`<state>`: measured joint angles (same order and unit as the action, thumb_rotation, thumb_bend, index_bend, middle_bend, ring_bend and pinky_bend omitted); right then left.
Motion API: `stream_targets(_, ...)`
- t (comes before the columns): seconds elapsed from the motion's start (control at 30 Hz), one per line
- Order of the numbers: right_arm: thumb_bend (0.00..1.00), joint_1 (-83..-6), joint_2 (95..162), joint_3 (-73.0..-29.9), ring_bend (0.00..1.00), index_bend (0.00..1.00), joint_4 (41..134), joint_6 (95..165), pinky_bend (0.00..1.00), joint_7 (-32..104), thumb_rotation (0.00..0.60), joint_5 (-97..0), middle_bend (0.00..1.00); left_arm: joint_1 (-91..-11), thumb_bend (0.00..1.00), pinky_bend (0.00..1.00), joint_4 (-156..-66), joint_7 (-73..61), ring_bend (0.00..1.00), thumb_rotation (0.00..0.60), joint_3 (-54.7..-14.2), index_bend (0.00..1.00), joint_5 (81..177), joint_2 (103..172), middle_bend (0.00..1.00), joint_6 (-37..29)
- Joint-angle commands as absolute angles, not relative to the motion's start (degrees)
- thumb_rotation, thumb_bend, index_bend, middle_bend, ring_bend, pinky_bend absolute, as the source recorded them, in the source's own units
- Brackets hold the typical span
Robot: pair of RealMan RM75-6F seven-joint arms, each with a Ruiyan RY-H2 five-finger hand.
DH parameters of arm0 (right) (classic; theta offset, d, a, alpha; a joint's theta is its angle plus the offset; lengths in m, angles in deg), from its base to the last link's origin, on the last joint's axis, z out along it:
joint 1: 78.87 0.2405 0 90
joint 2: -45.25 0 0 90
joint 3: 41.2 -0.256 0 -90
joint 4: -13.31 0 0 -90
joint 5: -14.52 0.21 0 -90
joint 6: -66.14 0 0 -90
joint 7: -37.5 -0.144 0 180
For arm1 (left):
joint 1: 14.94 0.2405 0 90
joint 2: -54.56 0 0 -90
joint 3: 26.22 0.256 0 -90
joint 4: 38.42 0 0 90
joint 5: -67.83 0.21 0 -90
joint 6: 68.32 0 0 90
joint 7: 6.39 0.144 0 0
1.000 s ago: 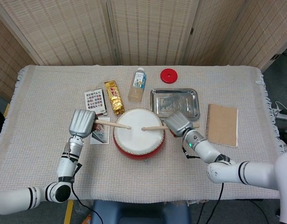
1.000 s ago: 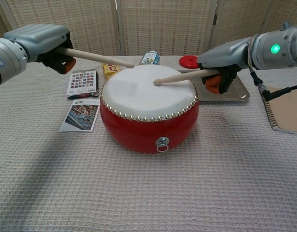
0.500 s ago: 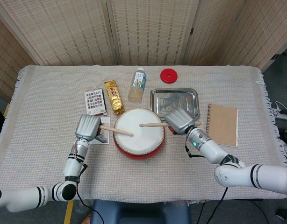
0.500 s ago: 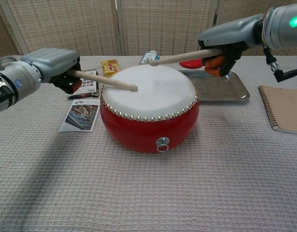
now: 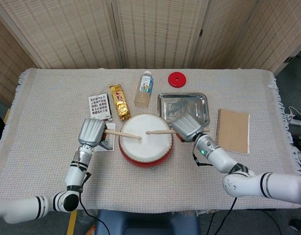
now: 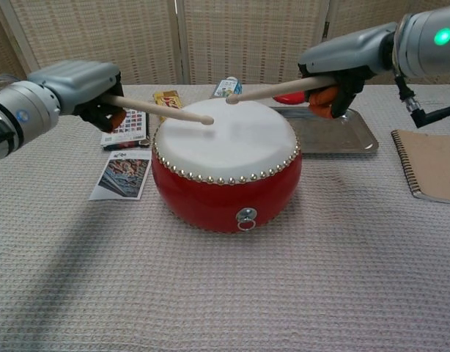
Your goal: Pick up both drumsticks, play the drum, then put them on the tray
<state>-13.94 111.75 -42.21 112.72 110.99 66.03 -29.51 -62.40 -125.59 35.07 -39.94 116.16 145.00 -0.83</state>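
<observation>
A red drum (image 5: 144,143) (image 6: 226,170) with a white skin stands in the middle of the table. My left hand (image 5: 91,131) (image 6: 79,82) grips a wooden drumstick (image 5: 123,134) (image 6: 163,111) at the drum's left side; the stick's tip hovers just above the skin. On the other side my right hand (image 5: 186,128) (image 6: 341,62) holds a second drumstick (image 5: 161,131) (image 6: 271,89), raised over the skin's far part. The steel tray (image 5: 183,107) (image 6: 336,130) lies empty behind the drum, to the right.
Behind the drum lie a card packet (image 5: 99,106), a gold snack bar (image 5: 119,101), a small bottle (image 5: 145,88) and a red disc (image 5: 177,79). A leaflet (image 6: 124,174) rests left of the drum. A brown notebook (image 5: 233,130) lies right of the tray.
The left stick has lifted off the skin after striking it half a second ago. The right stick rose from the skin a second ago and stays raised.
</observation>
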Motion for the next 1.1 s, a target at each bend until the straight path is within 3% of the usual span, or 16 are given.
stream_targets(0.03,0.62,-15.1,110.4,-43.3,0.97,1.00,113.9,111.3,1.00,64.0,0.600,-31.5,1.00,-63.1,0.58,1.00,-123.5,36.3,1.00,0.600,-39.2,1.00,114.5,146.9,1.00,-2.2)
stream_targets(0.4,0.62,-12.5,118.9,-38.8,0.97,1.00,104.4,106.4,1.00,70.1,0.600,-25.4,1.00,-61.6,0.58,1.00,-130.2,33.9,1.00,0.600,-41.8,1.00,118.7,141.4,1.00,2.4)
stream_targets(0.8,0.62,-16.3,111.1,-43.0,0.97,1.00,113.0,111.2,1.00,63.6,0.600,-33.9,1.00,-63.5,0.58,1.00,-122.9,37.1,1.00,0.600,-39.4,1.00,113.2,146.8,1.00,-2.6)
stream_targets(1.1,0.62,-14.7,118.0,-39.8,0.97,1.00,104.5,105.7,1.00,67.1,0.600,-29.6,1.00,-61.2,0.58,1.00,-127.9,33.1,1.00,0.600,-41.3,1.00,118.4,142.0,1.00,2.7)
